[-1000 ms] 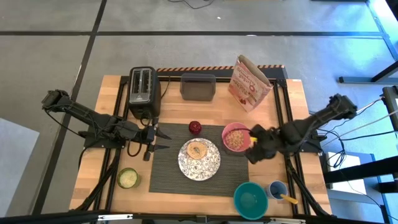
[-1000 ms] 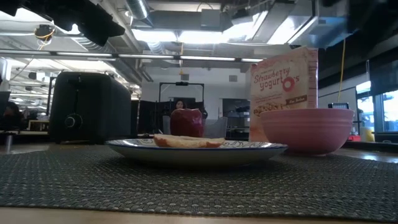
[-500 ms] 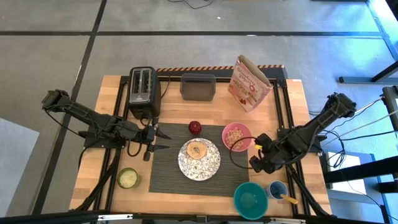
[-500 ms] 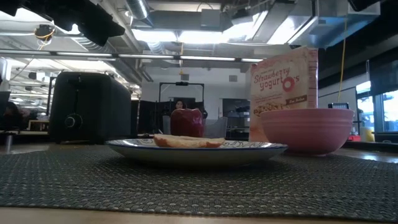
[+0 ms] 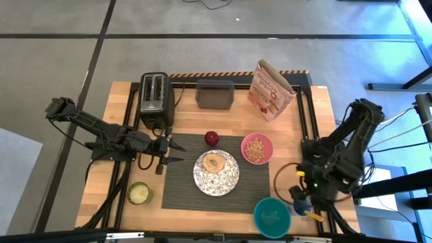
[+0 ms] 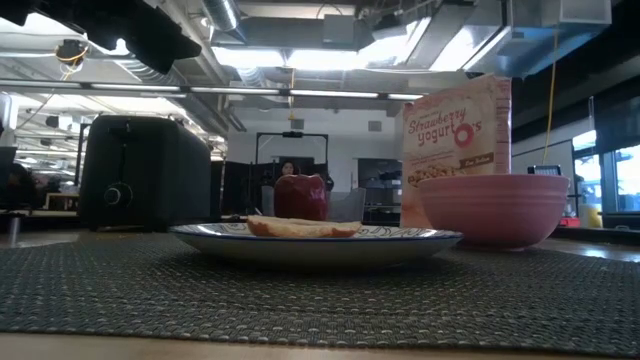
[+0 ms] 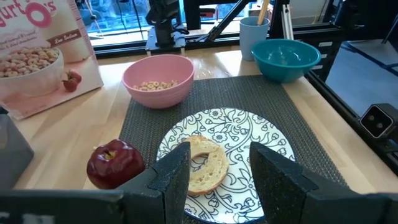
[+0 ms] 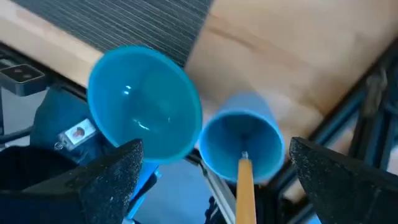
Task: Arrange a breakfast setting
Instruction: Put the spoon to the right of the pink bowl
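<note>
Over the table's near right corner, the right gripper point(image 5: 305, 194) has swung away from the pink bowl point(image 5: 256, 148) and hangs, jaws wide and empty, above a blue cup point(image 8: 241, 142) holding the spoon point(image 8: 246, 190), likely the next pick. Cereal fills the bowl; the bagel point(image 5: 214, 163) sits on the plate point(image 5: 229, 181). The left gripper point(image 5: 169, 151) waits at the mat point(image 5: 181, 192) edge, part open, empty.

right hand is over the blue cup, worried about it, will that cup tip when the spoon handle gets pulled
Probably easy to tip: the blue cup looks small and tall, with no visible contents, so likely light. The wooden handle leans on its rim, so a sideways tug could lever it over. A straight upward lift by the right hand seems safer.
</note>
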Tool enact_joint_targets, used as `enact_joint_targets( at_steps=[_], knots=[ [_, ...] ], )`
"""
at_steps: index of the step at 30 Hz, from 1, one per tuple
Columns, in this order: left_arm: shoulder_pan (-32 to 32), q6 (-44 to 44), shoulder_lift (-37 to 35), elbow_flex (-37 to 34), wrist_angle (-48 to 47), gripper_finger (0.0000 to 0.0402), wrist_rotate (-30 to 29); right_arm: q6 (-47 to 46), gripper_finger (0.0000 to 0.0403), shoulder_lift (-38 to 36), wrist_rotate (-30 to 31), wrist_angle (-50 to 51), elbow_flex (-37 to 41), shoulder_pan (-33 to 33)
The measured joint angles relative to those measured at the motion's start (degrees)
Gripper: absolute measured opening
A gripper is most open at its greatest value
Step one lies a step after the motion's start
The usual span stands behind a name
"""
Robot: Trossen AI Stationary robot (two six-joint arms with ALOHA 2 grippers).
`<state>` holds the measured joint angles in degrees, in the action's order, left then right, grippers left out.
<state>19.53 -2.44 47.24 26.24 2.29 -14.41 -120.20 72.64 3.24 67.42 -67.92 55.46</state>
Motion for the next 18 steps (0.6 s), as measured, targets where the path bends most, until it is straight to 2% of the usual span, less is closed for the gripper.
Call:
enact_joint_targets(
  at_steps=[4,8,18],
  knots=[
    [0.00,0.00,0.00,0.00,0.02,0.0160,-0.11,-7.85,0.0392,1.41,-0.96,0.35,0.00,3.94],
    [0.00,0.02,0.00,0.00,-0.01,0.0160,-0.11,-13.96,0.0392,3.05,-4.65,-0.64,0.02,7.08],
    [0.00,0.00,0.00,0.00,-0.05,0.0160,-0.11,-15.69,0.0392,8.39,-15.45,-6.35,0.04,7.23]
  ],
)
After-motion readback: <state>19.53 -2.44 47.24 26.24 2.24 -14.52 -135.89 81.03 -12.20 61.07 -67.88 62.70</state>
